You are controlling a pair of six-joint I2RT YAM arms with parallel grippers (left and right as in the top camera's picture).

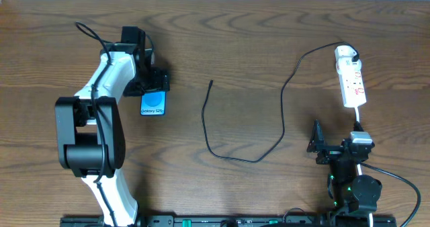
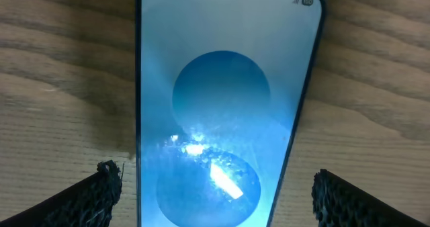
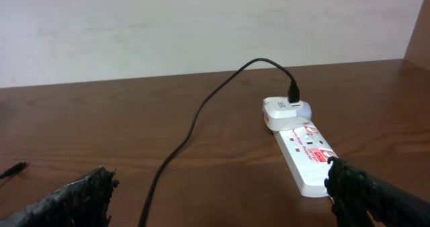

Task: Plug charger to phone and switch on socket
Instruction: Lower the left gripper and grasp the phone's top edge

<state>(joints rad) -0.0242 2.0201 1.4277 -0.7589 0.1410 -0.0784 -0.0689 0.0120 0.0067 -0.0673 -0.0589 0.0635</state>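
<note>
Currently, nearest the front edge toward the right corner, the right gripper (image 3: 218, 187) is spread wide with nothing between its fingers. It faces the far edge of the table (image 1: 235, 25).

Just beyond it, the socket (image 1: 352, 79) lies flat near the right edge, lengthwise front to back. Its white cord (image 1: 359, 114) leaves the near end toward the right arm. The plug (image 3: 293, 91) of the charger (image 1: 282, 113) is seated in the socket's far, rounded end. The position of the socket's switches cannot be determined.

From the plug, the charger cable arcs toward the middle of the table and descends toward the front edge. It then loops and climbs back to its connector tip (image 1: 210, 83). The tip lies loose on the wood at the table's centre, well apart from the phone (image 1: 153, 104).

The phone lies flat left of centre, screen up and lit blue. The left gripper (image 2: 216, 190) hangs above it with its jaws parted. One finger stands outside each long side of the phone, and neither visibly touches it.
</note>
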